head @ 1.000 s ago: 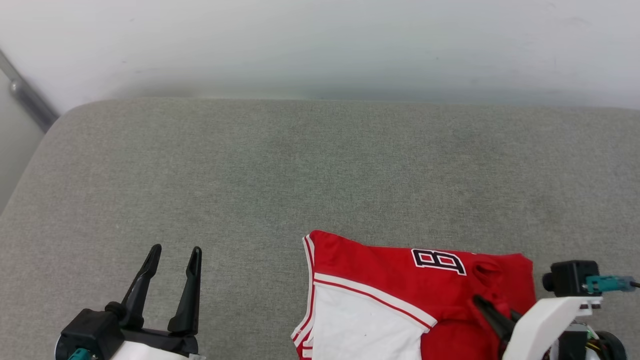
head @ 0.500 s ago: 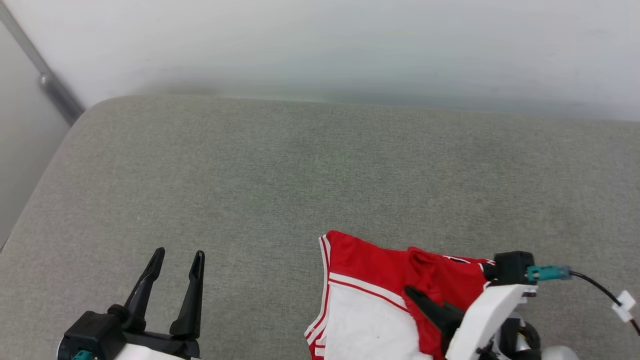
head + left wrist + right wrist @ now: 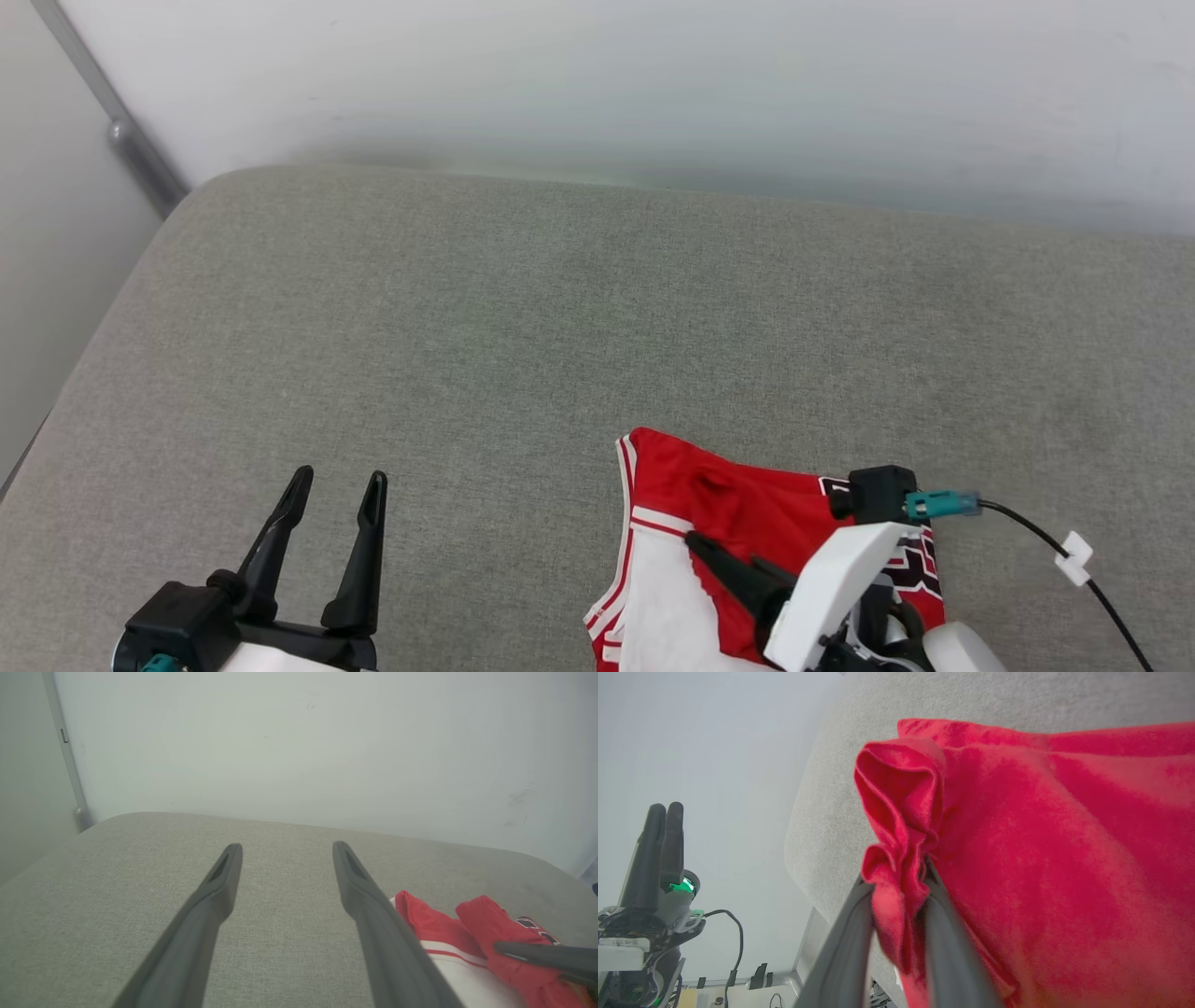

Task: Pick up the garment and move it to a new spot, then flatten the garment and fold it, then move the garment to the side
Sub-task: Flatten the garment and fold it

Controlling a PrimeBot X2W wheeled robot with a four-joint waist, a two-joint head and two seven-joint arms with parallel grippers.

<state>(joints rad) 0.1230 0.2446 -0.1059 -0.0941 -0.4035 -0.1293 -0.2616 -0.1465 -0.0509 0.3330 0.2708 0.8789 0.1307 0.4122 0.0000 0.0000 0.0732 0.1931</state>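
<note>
The garment [image 3: 747, 495] is a red jersey with a white panel and striped trim, lying at the near right of the grey padded surface [image 3: 560, 327]. Part of its black print peeks out beside my right wrist. My right gripper [image 3: 719, 551] is shut on a bunched fold of red cloth, pulled over toward the white panel. In the right wrist view the red garment [image 3: 1041, 858] is pinched between my right gripper [image 3: 896, 877] fingers. My left gripper [image 3: 340, 476] stands open over bare surface at the near left. From the left wrist, my left gripper [image 3: 286, 847] is open, with the garment [image 3: 434, 926] to its right.
A pale wall runs along the far edge of the padded surface. A grey metal bar [image 3: 121, 131] slants down the wall at the far left. A black cable [image 3: 1074, 551] trails from my right wrist. Bare grey surface stretches to the left and beyond the garment.
My right gripper has drawn the red cloth leftward across the garment, folding it over and hiding most of the print. The camera has shifted. The left gripper stays open.
</note>
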